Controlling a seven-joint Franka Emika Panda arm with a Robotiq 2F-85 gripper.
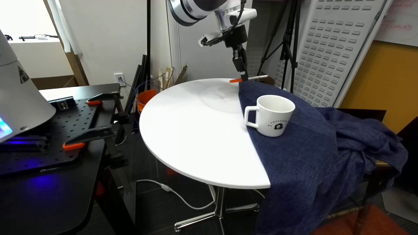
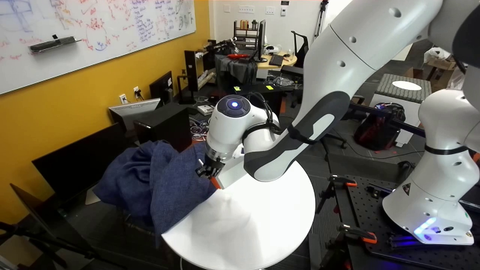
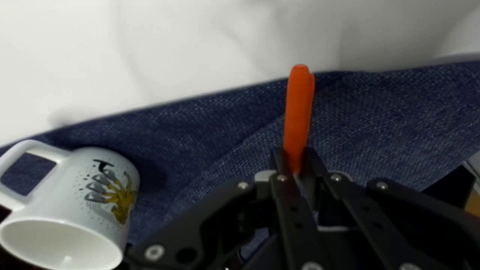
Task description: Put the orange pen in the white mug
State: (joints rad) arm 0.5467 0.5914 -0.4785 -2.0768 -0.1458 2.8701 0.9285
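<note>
Our hand (image 3: 294,159) clasps the orange pen (image 3: 298,112) partway along. We judge it light, stiff, perhaps slippery; a mid-barrel hold suits.

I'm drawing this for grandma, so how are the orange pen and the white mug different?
The orange pen is a thin stick; the white mug is wider, with a loop handle. The pen points sideways, nearly level, while the mug stands upright. The claw grips the pen, but the mug sits free on the dark blue cloth. In the wrist view, both have some of that cloth behind them.
</note>
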